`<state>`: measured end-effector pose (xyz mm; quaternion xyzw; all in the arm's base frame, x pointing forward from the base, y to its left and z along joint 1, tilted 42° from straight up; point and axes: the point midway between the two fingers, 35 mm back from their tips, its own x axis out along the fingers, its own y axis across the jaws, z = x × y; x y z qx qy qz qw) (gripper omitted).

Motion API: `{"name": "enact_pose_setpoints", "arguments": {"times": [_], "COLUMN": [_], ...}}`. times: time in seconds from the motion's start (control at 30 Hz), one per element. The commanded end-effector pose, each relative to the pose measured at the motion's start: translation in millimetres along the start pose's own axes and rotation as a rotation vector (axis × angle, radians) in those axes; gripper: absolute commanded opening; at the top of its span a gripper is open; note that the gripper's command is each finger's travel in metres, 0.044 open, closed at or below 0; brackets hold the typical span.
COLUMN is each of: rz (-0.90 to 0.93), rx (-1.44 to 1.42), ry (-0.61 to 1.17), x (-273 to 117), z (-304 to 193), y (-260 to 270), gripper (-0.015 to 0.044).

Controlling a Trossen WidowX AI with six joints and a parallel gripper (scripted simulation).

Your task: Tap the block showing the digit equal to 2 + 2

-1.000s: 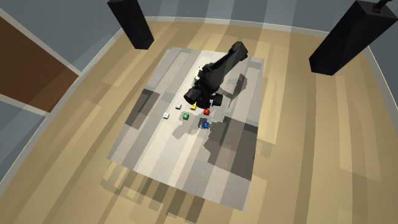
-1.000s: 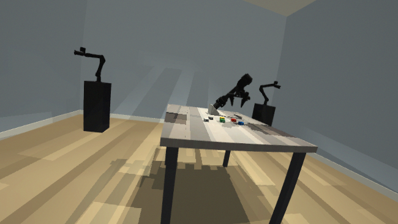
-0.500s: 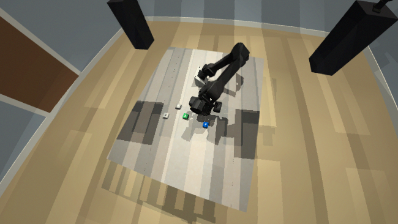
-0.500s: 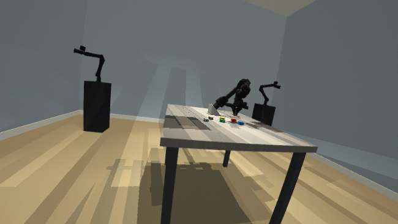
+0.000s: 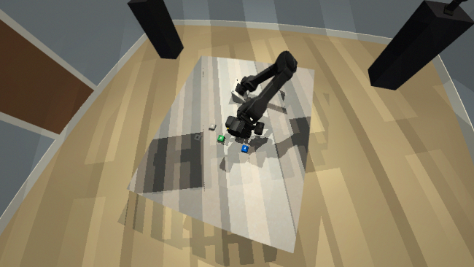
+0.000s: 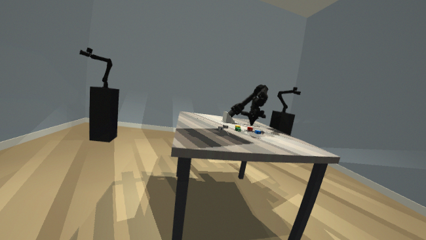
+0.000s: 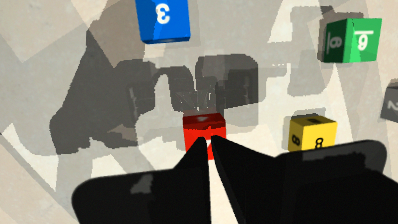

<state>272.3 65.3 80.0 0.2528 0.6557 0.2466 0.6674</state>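
Observation:
The red block (image 7: 204, 127) (image 6: 250, 128) sits on the table. In the wrist view only part of its white digit shows between the fingertips. My gripper (image 7: 207, 142) (image 6: 251, 124) is shut, its tips almost together with nothing between them. In the wrist view the tips overlap the red block's near part; in the exterior view they appear just above and behind it. Whether they touch it cannot be told. In the top view the arm hides the red block and the fingertips.
A blue block (image 7: 163, 17) (image 5: 245, 149) shows 3, a yellow block (image 7: 315, 131) (image 6: 238, 126) shows 8, and a green block (image 7: 364, 41) (image 5: 221, 138) shows an underlined digit. A grey block (image 7: 392, 102) shows 2. Two greyish blocks lie beyond the green one in the top view.

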Motion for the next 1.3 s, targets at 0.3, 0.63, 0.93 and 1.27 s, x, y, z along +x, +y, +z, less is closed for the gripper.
{"name": "enact_pose_setpoints", "arguments": {"times": [0.3,0.63,0.93,1.27], "rz": [0.007,0.006,0.007,0.007], "rx": [0.006,0.006,0.007,0.007], "ry": [0.001,0.001,0.002,0.003], "x": [20,-5,-61,-89], "z": [-1,-1,-11,-27], "y": [1,0,62,95], "gripper": [0.002,0.002,0.0178,0.04]}}
